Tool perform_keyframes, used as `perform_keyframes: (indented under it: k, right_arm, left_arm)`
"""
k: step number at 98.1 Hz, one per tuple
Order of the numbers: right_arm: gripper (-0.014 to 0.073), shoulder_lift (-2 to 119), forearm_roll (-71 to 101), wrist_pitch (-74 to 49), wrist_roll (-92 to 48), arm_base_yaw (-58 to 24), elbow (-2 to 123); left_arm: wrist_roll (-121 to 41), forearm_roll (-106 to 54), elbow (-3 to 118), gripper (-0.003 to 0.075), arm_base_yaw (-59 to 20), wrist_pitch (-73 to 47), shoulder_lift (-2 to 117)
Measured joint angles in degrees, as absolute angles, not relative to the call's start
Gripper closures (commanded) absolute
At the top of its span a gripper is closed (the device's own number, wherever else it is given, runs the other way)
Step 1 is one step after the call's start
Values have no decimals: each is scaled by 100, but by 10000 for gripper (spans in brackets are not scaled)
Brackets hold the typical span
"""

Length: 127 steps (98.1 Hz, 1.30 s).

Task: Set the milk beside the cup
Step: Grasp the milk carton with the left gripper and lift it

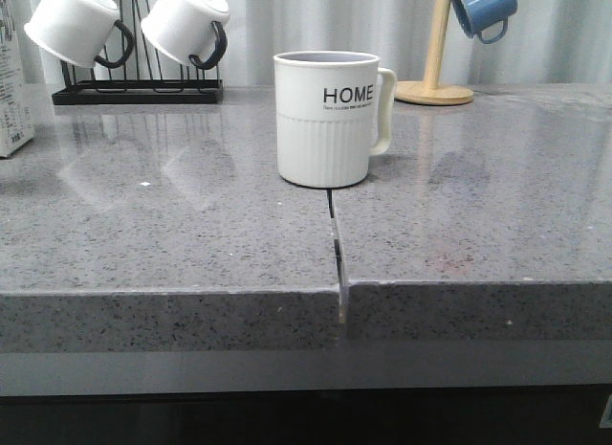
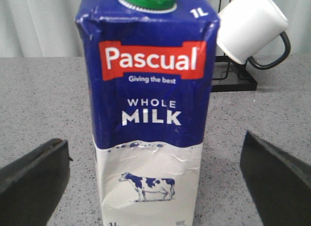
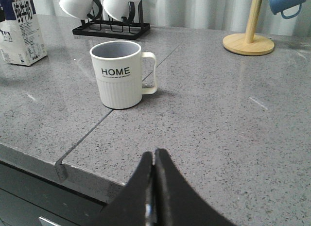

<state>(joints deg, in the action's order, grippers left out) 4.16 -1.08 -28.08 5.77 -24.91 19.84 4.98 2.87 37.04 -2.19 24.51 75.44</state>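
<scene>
The milk (image 2: 148, 114) is a tall carton, blue on top and white below, with a green cap, "WHOLE MILK" lettering and a cow picture. It stands upright at the counter's far left (image 1: 11, 91), well apart from the cup. My left gripper (image 2: 154, 138) is open, with its dark fingers (image 2: 34, 172) wide on either side of the carton and not touching it. The cup (image 1: 330, 120) is a white "HOME" mug with a ribbed lower half, standing mid-counter. My right gripper (image 3: 154, 153) is shut and empty, high over the counter's front edge, nearer than the cup (image 3: 119, 75). Neither gripper shows in the front view.
A black rack (image 1: 139, 91) with two white, black-handled mugs (image 1: 186, 24) stands at the back left, just behind the milk. A wooden stand (image 1: 435, 81) holding a blue mug (image 1: 483, 10) is at the back right. A seam (image 1: 337, 244) runs through the grey counter in front of the cup.
</scene>
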Motion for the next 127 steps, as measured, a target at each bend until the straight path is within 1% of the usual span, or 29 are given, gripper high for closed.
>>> perform_keyframes:
  k: [35, 73, 78, 79, 80, 82, 87, 89, 94, 101, 104, 109, 127]
  right_arm:
    - [612, 416, -108, -2808, 577, -2491, 1984]
    - [612, 416, -108, -2808, 577, -2491, 1984]
    - [612, 416, -108, -2808, 577, -2491, 1984]
    - [612, 416, -108, -2808, 577, -2491, 1984]
    - [612, 416, -108, -2808, 577, -2491, 1984]
    - [612, 416, -108, -2808, 577, -2491, 1984]
    - [612, 416, -108, -2808, 577, -2491, 1984]
    - [612, 416, -108, -2808, 577, -2491, 1984]
    - [612, 416, -108, -2808, 577, -2491, 1984]
    - [612, 416, -108, -2808, 577, -2491, 1984]
    - [612, 416, -108, -2808, 577, -2491, 1984]
    - [612, 416, -108, -2808, 577, -2491, 1984]
    - [612, 416, -108, -2808, 577, -2491, 1984]
  left_arm:
    - [510, 243, 4258, 48, -147, 2618, 8156]
    - [510, 243, 4754, 57, -62, 3245, 8809]
    - [510, 243, 4777, 89, -62, 3357, 8881]
    - [510, 243, 4777, 148, -62, 3450, 8934]
    - [510, 243, 4777, 166, -62, 3461, 8951]
    - [510, 243, 4777, 185, -62, 3472, 8974]
    - [510, 243, 4777, 269, -62, 3485, 9000]
    - [510, 243, 4777, 290, -62, 3485, 8998]
    - [510, 243, 4777, 377, -62, 3485, 8998]
    - [510, 243, 4777, 471, -62, 3493, 8998]
    - [510, 243, 4777, 499, -62, 3493, 8998]
    - [510, 243, 4777, 524, -62, 3493, 8998]
    - [510, 220, 4777, 525, -244, 3109, 8688]
